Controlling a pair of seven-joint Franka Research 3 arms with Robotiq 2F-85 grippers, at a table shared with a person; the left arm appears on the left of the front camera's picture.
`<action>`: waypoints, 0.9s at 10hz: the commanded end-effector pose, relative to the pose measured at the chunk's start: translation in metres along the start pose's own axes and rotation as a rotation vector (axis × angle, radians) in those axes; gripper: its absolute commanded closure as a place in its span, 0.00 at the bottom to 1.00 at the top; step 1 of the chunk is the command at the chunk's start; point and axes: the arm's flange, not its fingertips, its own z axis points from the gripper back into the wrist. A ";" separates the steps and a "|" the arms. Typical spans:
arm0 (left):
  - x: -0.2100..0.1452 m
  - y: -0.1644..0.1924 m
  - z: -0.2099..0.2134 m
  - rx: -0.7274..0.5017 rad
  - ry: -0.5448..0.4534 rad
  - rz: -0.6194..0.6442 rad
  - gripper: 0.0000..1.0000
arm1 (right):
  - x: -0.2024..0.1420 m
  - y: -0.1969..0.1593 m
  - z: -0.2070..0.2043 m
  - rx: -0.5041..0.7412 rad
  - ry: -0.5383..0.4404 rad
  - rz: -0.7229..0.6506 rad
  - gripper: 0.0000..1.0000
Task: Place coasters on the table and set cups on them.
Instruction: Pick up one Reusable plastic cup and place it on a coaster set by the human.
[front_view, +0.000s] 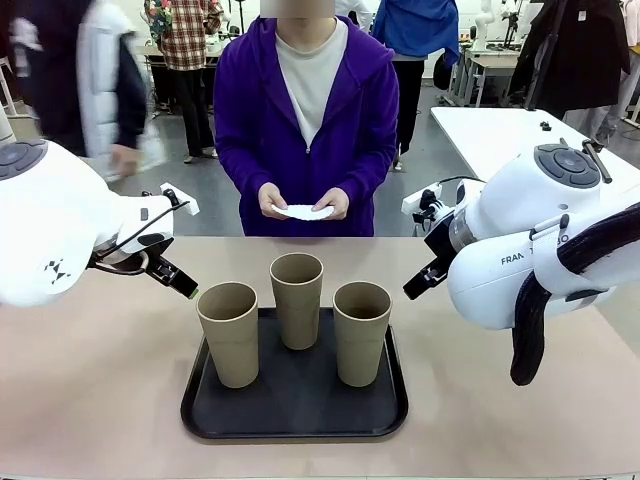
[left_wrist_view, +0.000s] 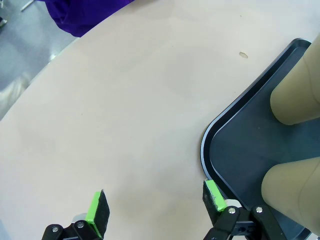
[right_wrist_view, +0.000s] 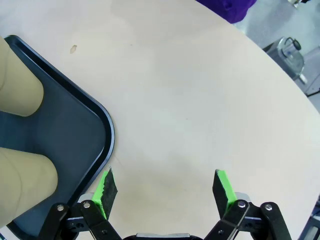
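Observation:
Three tan cups stand on a black tray (front_view: 295, 420): the left cup (front_view: 229, 334), the middle cup (front_view: 297, 300) farther back, and the right cup (front_view: 361, 332). Across the beige table (front_view: 100, 400), the person holds white coasters (front_view: 303, 212) in both hands at waist height. My left gripper (front_view: 180, 278) hovers open left of the tray; in its wrist view the gripper (left_wrist_view: 155, 206) is above bare table, its right finger at the tray's edge (left_wrist_view: 212, 135), with two cups (left_wrist_view: 297, 95) beyond. My right gripper (front_view: 422, 278) hovers open right of the tray; seen from that wrist, the gripper (right_wrist_view: 165, 187) is above bare table beside the tray (right_wrist_view: 107, 135).
A white table (front_view: 500, 130) stands at the back right. Other people stand behind the person. Bare tabletop lies on both sides of the tray and between it and the far edge.

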 end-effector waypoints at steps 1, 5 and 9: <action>0.000 0.000 0.000 0.000 0.000 0.000 0.00 | 0.000 0.000 0.000 0.000 0.000 0.000 0.00; 0.002 -0.003 0.021 0.015 0.000 -0.022 0.00 | -0.001 -0.001 0.032 -0.014 0.045 -0.001 0.00; -0.027 -0.009 0.103 -0.031 0.076 -0.008 0.00 | -0.041 -0.002 0.146 -0.057 0.154 -0.054 0.00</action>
